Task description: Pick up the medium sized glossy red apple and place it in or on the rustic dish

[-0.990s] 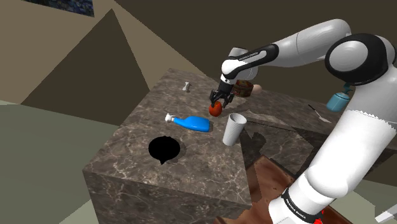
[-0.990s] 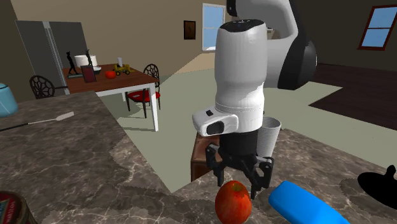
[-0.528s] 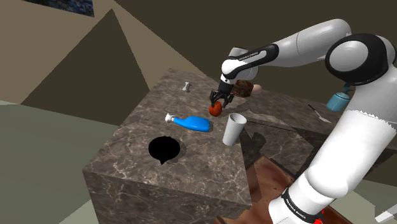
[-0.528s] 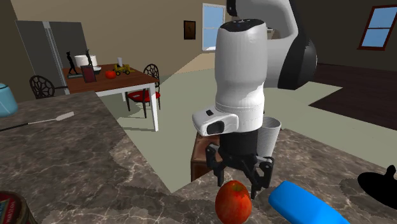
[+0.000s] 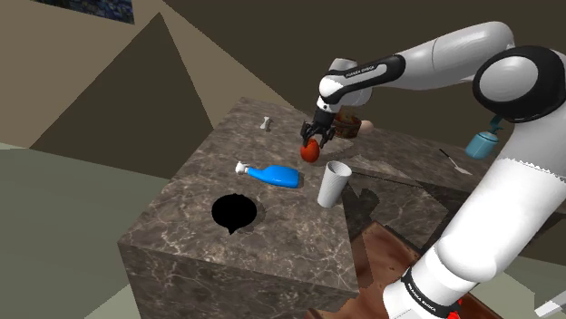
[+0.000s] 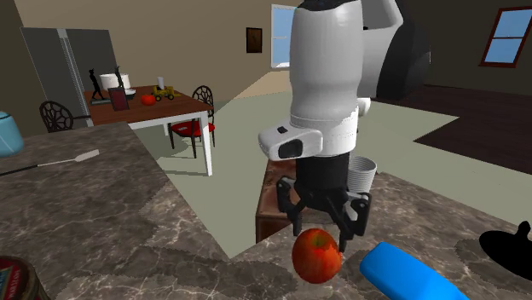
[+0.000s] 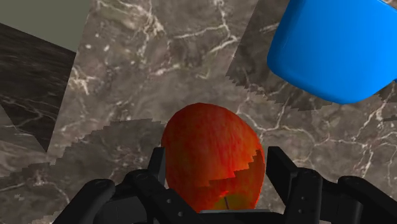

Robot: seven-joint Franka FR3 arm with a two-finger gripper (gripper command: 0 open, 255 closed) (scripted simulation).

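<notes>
A glossy red apple (image 5: 311, 152) (image 6: 316, 254) (image 7: 213, 156) hangs just above the marble counter (image 5: 209, 154), clasped between the black fingers of my gripper (image 5: 315, 145) (image 6: 322, 234) (image 7: 213, 167), which is shut on it from above. A brown can sits right behind the gripper in the shoulder view; the hand covers part of it. In the second exterior view, a dark round can rim (image 6: 13, 279) shows at the lower left corner, well left of the apple.
A blue bottle (image 5: 275, 175) (image 6: 409, 273) (image 7: 337, 44) lies close beside the apple. A white ribbed cup (image 5: 333, 183) (image 6: 362, 175) stands nearby. The black rustic dish sits on the counter. A small white piece (image 5: 265, 123), a teal kettle (image 5: 481, 142) and a utensil (image 5: 451, 159) lie farther off.
The arm has risen a little, lifting the apple off the counter; the gripper stays shut on it. Nothing else has moved.
</notes>
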